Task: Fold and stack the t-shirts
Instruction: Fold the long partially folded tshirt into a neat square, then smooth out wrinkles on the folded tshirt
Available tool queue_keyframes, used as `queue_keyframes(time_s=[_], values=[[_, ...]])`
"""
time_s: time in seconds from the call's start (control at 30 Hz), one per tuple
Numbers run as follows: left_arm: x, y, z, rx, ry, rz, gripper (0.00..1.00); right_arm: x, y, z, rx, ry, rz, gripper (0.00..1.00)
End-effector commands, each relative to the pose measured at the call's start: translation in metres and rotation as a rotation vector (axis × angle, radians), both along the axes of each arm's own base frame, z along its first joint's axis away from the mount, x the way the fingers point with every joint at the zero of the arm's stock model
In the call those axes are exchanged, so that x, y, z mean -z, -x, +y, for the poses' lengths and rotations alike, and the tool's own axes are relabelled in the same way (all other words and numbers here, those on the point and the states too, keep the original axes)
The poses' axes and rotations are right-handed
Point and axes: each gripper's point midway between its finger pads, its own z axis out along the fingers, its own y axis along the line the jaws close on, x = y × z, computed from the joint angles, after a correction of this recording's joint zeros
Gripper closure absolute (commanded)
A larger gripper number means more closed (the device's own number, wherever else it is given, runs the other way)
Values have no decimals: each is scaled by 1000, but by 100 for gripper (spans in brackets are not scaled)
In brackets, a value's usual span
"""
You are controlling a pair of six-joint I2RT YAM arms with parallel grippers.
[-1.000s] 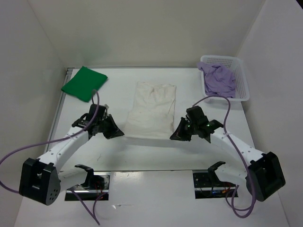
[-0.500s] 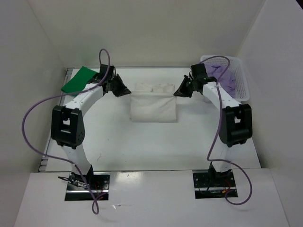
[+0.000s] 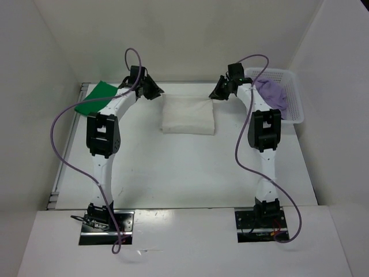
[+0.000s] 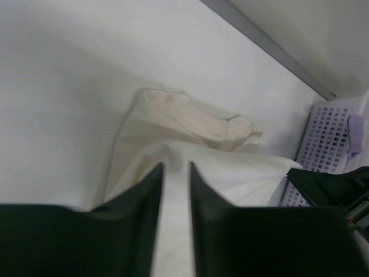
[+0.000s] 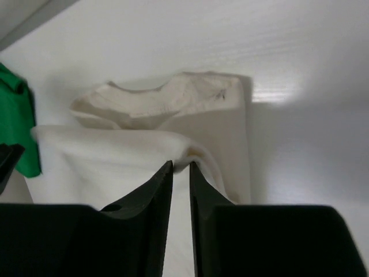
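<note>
Folding is what I am doing: my left fingers [image 4: 138, 213] and right fingers [image 5: 147, 213] are sitting narrowly parted at the top layer's edge of the white cloth t-shirt [image 3: 187, 114], which is lying doubled on the far counter [image 3: 173, 167]. Whether they are pinching it, I cannot tell. Next, I judge, comes closing my fingers again.

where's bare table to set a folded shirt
Widest bare patch: the table between the white t-shirt and the arm bases. Crowded: strips toward the green t-shirt and basket, under the arms; far edge, by left gripper and right gripper.
</note>
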Motion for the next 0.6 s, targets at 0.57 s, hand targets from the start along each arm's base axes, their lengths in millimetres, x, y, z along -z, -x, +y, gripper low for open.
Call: queue_keyframes(time_s=[0.57], values=[[-16, 87, -110, 235, 193, -61, 44, -17, 87, 68, -200, -115, 13, 100]])
